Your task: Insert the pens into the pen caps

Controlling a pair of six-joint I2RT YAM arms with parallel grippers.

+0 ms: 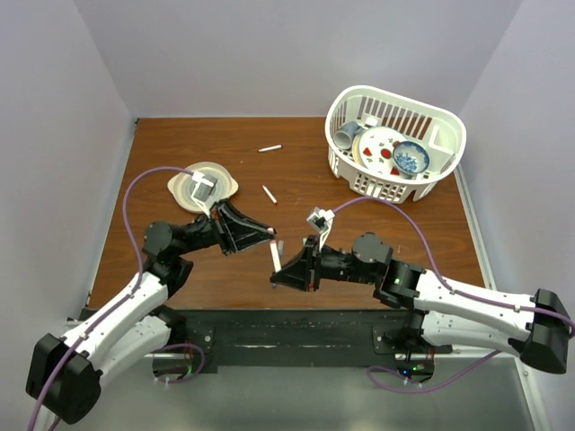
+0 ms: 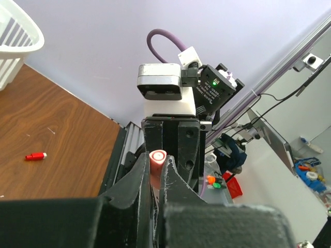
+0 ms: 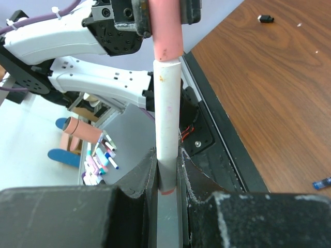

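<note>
- Black fingers [image 3: 146, 174] of the right gripper [image 3: 168, 157] fill the bottom of the right wrist view. They are pressed together on the lower end of a white plastic marker pen [image 3: 168, 113], which stands straight up out of them.
- At the pen's upper end, a pink cylindrical plastic cap [image 3: 165, 26] sits in line with the barrel. Its rim meets the white plastic with no gap showing, and how far the tip reaches inside is hidden.
- Seen from its own wrist, the left gripper [image 2: 155, 166] pinches that pink cap between its 2 dark fingers. Only the cap's round end shows above them.
- From above, the 2 grippers meet tip to tip over the near middle of the brown wooden table [image 1: 162, 144], the left one reaching in from the left and the right one from the right. The pen spans the short gap between them.
- 2 more pens lie loose on the wood farther back. The far white pen [image 1: 269, 148] is near the table's back edge, and the near white pen [image 1: 269, 194] is between it and the grippers.
- In the left wrist view, a small red plastic cap [image 2: 35, 156] lies on its side on the table, well apart from the fingers.
- In the right wrist view, a small black cap [image 3: 265, 19] lies on the wood, far from the pen.
- At the far right corner, a white slatted plastic basket [image 1: 395, 184] holds a white plate with red spots [image 1: 379, 148] and a blue patterned bowl [image 1: 411, 158].
- Left of centre, a beige dish [image 1: 226, 180] rests on the table, partly behind the left wrist camera.
</note>
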